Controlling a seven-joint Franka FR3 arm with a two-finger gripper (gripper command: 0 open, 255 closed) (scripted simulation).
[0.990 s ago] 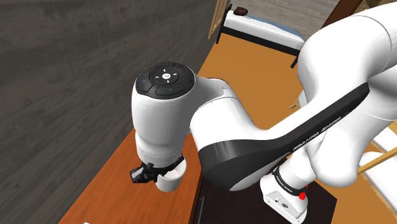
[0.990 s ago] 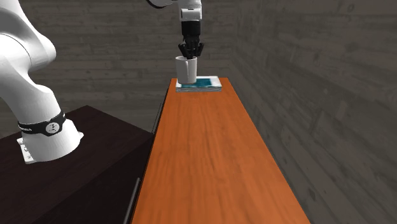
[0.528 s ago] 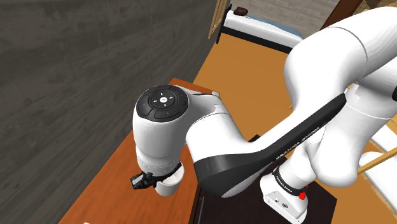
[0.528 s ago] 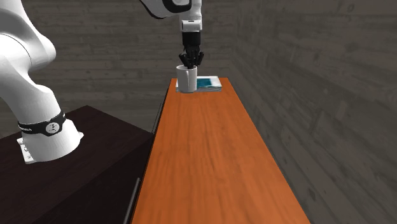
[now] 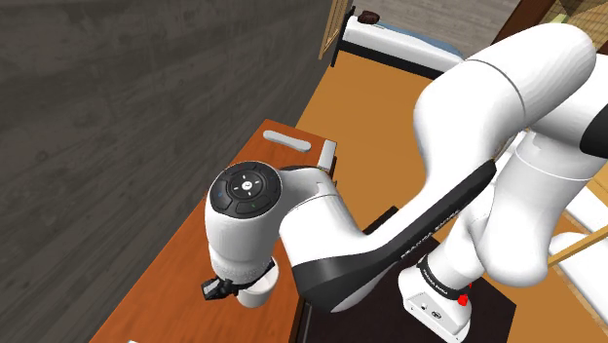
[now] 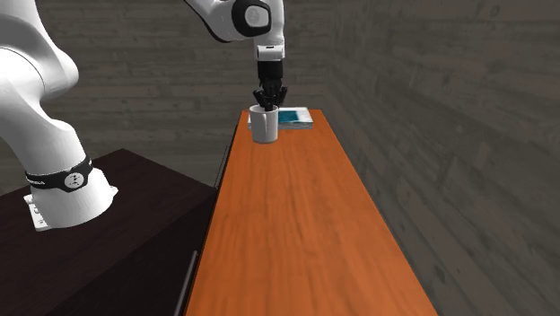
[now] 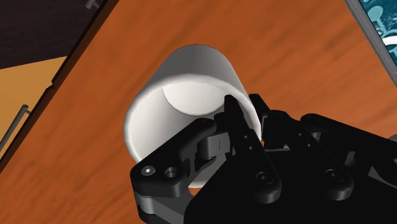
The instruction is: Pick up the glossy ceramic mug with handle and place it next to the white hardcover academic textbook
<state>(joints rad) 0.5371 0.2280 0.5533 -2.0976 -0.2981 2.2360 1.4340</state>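
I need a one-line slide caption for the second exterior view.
Gripper clasping a white mug by its rim, beside a teal-covered book at the far end of the orange table.

Support surface: a long orange-brown wooden tabletop (image 6: 287, 224) running up to a grey wall. At its far end a book (image 6: 296, 117) lies flat, white-edged with a teal cover. Just beside the book, toward the second exterior view's left, a white mug (image 6: 263, 125) sits upright. Contact between mug and surface cannot be confirmed.

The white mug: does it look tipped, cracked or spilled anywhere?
Nothing stands out. The white mug is upright, empty and whole, its rim pinched by the black hand, beside the book on the orange table.
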